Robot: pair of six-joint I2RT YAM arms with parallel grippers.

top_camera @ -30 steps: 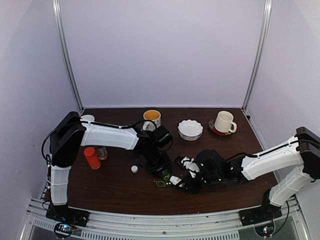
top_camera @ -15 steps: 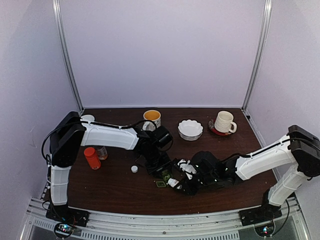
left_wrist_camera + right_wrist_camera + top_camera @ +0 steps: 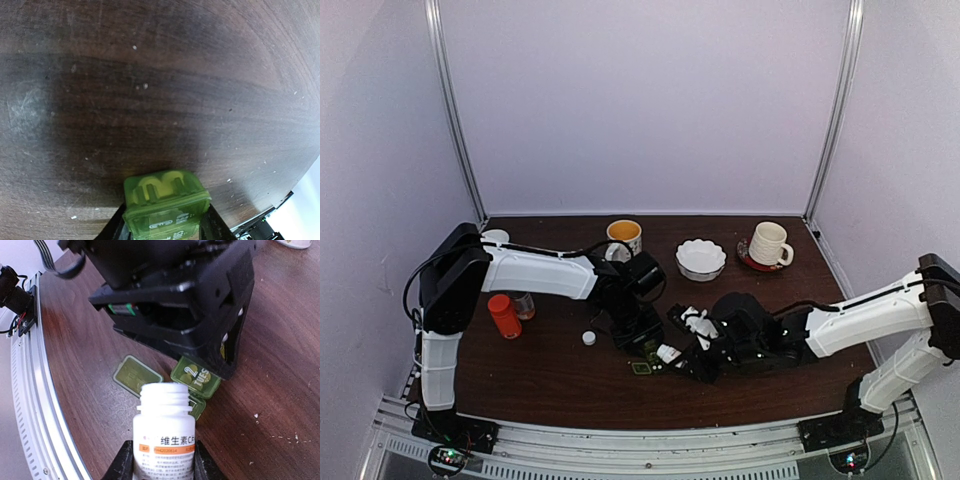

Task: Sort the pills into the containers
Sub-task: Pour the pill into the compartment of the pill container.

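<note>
Red bottle point(image 3: 503, 315) and a loose white cap point(image 3: 588, 338) sit on the worktop point(image 3: 550, 380) out past the left hand's outer side, neither in play. Left hand point(image 3: 165, 225) is clamped on the green pill box point(image 3: 165, 197), fingers on its two long sides, pinning it low on the worktop. One end pokes out past the fingertips, so the box's long axis looks to run along the hand's reach. The rest is hidden under the hand, so no compartment count. From the right wrist, a lid marked 2 TUES point(image 3: 196, 377) shows just below the left hand, face up. A green lid flap point(image 3: 137, 375) lies flat on the worktop just beside it. Right hand point(image 3: 164, 465) is closed around a white pill bottle point(image 3: 164, 425), cap off. The bottle's long axis runs straight out from this hand, mouth forward at the left hand and the box, near them but not touching. From above it looks tipped close to level. Some pills visible at the green box. Step judged: box braced, bottle lined up, pour under way. Next move likely needs the mouth held right over an open cell, the tilt kept slow so pills drop in, not onto the worktop. Which cell is open cannot be told for sure.
</note>
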